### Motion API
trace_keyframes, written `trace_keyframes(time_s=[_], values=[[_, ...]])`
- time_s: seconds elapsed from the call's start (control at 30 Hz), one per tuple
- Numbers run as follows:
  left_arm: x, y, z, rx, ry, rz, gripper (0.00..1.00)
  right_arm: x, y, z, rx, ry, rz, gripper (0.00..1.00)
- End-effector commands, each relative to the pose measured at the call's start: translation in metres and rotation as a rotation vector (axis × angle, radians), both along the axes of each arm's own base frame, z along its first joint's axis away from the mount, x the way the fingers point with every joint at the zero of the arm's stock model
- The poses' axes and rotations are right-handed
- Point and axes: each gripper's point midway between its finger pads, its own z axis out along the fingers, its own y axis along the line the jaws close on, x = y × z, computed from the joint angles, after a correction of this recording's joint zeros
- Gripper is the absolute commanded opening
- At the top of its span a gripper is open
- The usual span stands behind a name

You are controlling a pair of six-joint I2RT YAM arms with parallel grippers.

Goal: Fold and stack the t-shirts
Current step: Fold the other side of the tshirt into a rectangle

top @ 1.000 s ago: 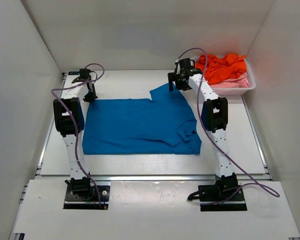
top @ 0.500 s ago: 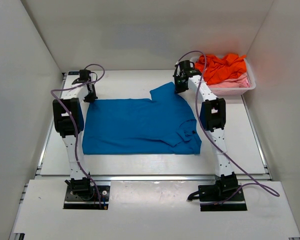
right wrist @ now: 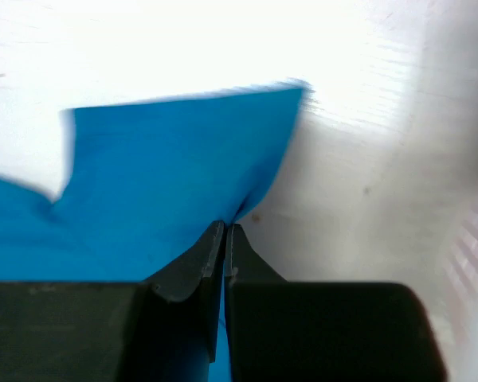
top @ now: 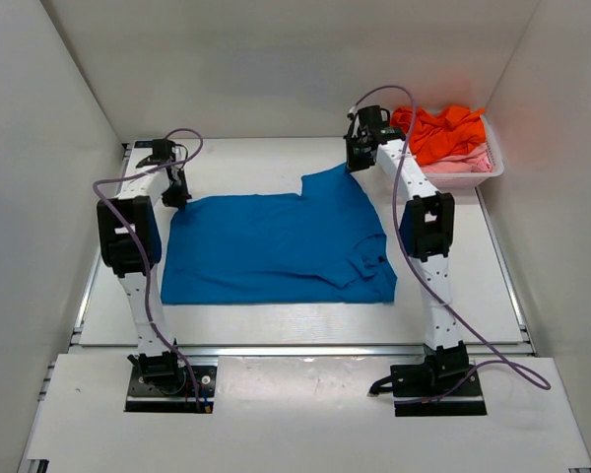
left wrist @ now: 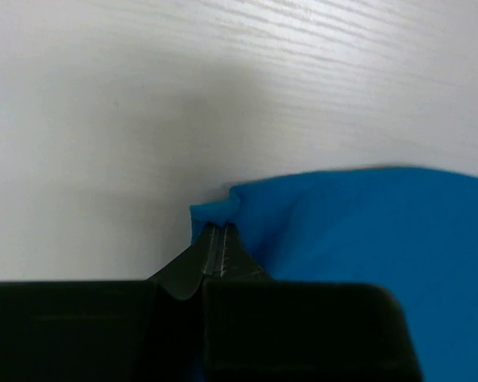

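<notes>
A bright blue t-shirt (top: 276, 246) lies spread flat on the white table, collar toward the right. My left gripper (top: 177, 195) is shut on its far left corner (left wrist: 217, 211), pinching a small fold of blue cloth. At the far right, my right gripper (top: 358, 164) is shut on the edge of the blue sleeve (right wrist: 183, 183), which is lifted a little off the table. An orange t-shirt (top: 438, 133) lies crumpled on top of a pale pink t-shirt (top: 458, 165) in the basket.
A white lattice basket (top: 488, 175) stands at the far right corner, just right of my right gripper. White walls close in the table on three sides. Both arm bases (top: 167, 379) sit at the near edge.
My right gripper has closed on the blue sleeve and moved up, lifting the sleeve with it. My left gripper stays shut on its corner.
</notes>
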Motion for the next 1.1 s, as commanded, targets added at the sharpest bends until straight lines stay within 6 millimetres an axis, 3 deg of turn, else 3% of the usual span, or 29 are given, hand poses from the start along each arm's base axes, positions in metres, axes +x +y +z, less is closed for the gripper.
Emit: trace_keyframes(time_s=[0.0,0.2,0.23,0.27,0.3,0.33,0.4,0.53,0.57,0.6,0.77,1.07], values=[[-0.002,-0.001,0.063,-0.030,-0.121,-0.005,0.00,-0.006,0.005,0.104,0.015,-0.191,0.046,0.00],[-0.029,0.004,0.074,-0.017,-0.148,0.025,0.00,-0.047,0.012,0.112,-0.073,-0.153,0.085,0.00],[-0.036,0.002,0.070,-0.025,-0.138,0.021,0.00,-0.053,0.014,0.099,-0.090,-0.133,0.082,0.00],[-0.044,0.006,0.069,-0.028,-0.135,0.037,0.00,-0.062,0.018,0.112,-0.085,-0.159,0.098,0.00],[-0.053,0.003,0.068,-0.029,-0.132,0.034,0.00,-0.072,0.016,0.113,-0.082,-0.164,0.093,0.00],[-0.056,0.007,0.070,-0.031,-0.135,0.043,0.00,-0.083,0.016,0.094,-0.089,-0.130,0.106,0.00],[-0.073,0.002,0.070,-0.040,-0.144,0.039,0.00,-0.100,0.014,0.107,-0.057,-0.163,0.105,0.00],[-0.097,-0.006,0.073,-0.035,-0.169,0.027,0.00,-0.135,0.008,0.086,-0.044,-0.154,0.121,0.00],[-0.106,-0.005,0.066,-0.037,-0.150,0.033,0.00,-0.144,0.008,0.071,-0.050,-0.139,0.132,0.00],[-0.114,-0.010,0.065,-0.041,-0.146,0.021,0.00,-0.148,0.006,0.077,-0.044,-0.161,0.134,0.01],[-0.136,-0.014,0.071,-0.029,-0.173,0.022,0.00,-0.174,-0.012,0.066,-0.025,-0.191,0.123,0.01],[-0.165,-0.011,0.057,0.007,-0.134,0.034,0.00,-0.202,-0.036,0.069,-0.001,-0.228,0.099,0.00]])
